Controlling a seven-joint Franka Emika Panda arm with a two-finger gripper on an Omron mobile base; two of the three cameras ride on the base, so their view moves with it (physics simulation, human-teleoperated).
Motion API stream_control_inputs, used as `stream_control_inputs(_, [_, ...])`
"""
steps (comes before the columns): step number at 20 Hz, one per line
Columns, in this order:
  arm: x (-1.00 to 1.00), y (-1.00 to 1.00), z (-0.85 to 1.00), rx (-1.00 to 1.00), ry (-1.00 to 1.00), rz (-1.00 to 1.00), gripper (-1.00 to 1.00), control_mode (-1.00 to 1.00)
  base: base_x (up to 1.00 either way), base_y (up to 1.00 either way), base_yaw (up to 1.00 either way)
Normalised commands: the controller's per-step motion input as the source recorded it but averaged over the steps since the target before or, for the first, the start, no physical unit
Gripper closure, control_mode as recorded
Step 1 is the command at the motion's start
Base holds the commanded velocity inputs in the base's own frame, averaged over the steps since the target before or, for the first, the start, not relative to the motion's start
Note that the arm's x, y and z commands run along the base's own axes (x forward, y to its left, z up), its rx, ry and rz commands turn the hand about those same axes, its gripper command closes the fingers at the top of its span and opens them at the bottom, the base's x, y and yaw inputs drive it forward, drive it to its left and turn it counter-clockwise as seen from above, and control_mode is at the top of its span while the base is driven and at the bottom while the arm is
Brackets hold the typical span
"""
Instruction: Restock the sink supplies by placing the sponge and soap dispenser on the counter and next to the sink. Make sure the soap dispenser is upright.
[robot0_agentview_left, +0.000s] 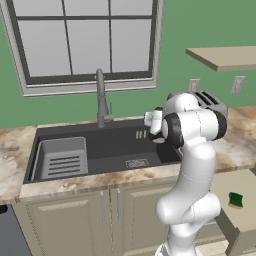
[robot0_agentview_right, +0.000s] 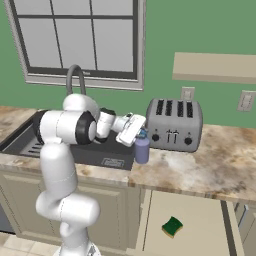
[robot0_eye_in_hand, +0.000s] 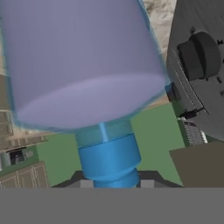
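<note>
The soap dispenser (robot0_agentview_right: 142, 150), a lavender bottle with a blue pump top, stands upright on the counter (robot0_agentview_right: 200, 167) just right of the sink (robot0_agentview_right: 107, 152) and in front of the toaster. My gripper (robot0_agentview_right: 140, 134) comes at it from the sink side and is shut on its blue pump. In the hand view the soap dispenser (robot0_eye_in_hand: 83, 65) looms large, its pump wedged in my gripper (robot0_eye_in_hand: 111, 181). I cannot tell whether its base touches the stone. The sponge (robot0_agentview_right: 173, 226), yellow with a green top, lies on a tan pulled-out surface below the counter, also seen as the sponge (robot0_agentview_left: 235, 200).
A silver four-slot toaster (robot0_agentview_right: 175, 124) stands right behind the bottle. The grey faucet (robot0_agentview_left: 101, 100) rises behind the sink (robot0_agentview_left: 110, 145), which holds a drying rack (robot0_agentview_left: 62, 159) at its left. A tan wall shelf (robot0_agentview_right: 215, 67) hangs above the toaster.
</note>
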Motion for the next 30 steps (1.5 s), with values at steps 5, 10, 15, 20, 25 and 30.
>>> stream_control_inputs(5, [0.00,-0.06,-0.58,-0.04,0.00,0.00,1.00,-1.00,0.00,0.00,0.00])
stream_control_inputs(10, [-0.12,-0.07,-0.54,-0.01,0.00,0.00,-1.00,-1.00,0.00,0.00,0.00])
stream_control_inputs(15, [-0.15,-0.10,-0.17,0.00,0.00,0.00,-1.00,-1.00,0.00,0.00,0.00])
stream_control_inputs(20, [-0.05,0.00,-0.02,0.00,0.00,0.00,-1.00,-1.00,0.00,0.00,0.00])
stream_control_inputs(25, [-0.04,0.01,0.00,0.00,0.00,0.00,-1.00,-1.00,0.00,0.00,0.00])
stream_control_inputs(30, [-0.10,0.19,0.01,-0.01,0.00,0.00,-1.00,-1.00,0.00,0.00,0.00])
